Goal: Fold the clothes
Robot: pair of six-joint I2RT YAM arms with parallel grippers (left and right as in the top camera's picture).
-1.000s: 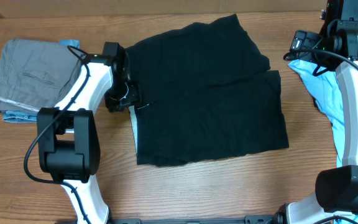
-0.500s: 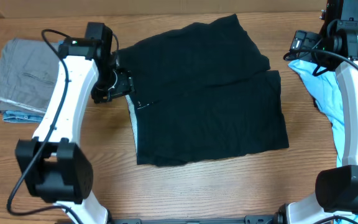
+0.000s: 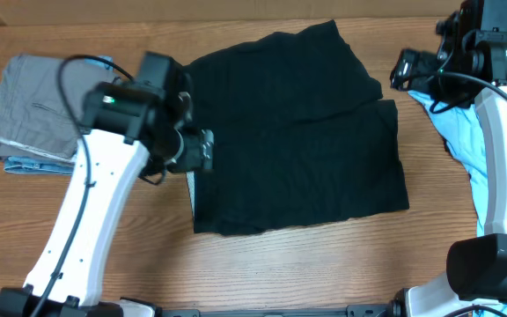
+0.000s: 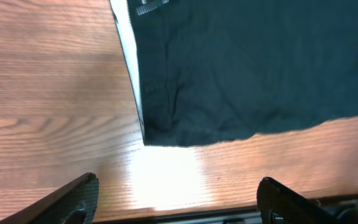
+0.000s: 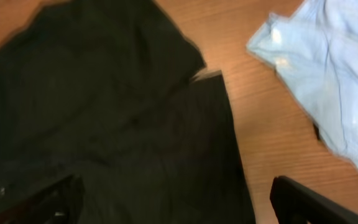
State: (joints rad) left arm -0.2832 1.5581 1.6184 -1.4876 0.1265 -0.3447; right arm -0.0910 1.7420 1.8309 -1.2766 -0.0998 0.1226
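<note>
Clothes lie in three places on the wooden table (image 3: 262, 264). At the far left sits a folded grey garment (image 3: 33, 106), with a strip of blue fabric (image 3: 25, 164) showing under its lower edge. Next comes the left gripper (image 4: 178, 200), which hangs over the left edge of the black shirt (image 3: 297, 132). Its fingers (image 4: 79, 196) are spread wide and grasp nothing; bare wood and the shirt's lower corner show between them. The black shirt lies flat in the middle of the table, folded to a rough rectangle, with a pale strip (image 4: 129, 62) along its left side. Further right, the right gripper (image 5: 179, 202) hovers above the shirt's upper right corner. Its fingers (image 5: 309, 202) are also wide apart and empty. At the right edge the light blue T-shirt (image 3: 465, 132) lies bunched under the right arm, with a band of bare wood between it and the black shirt.
</note>
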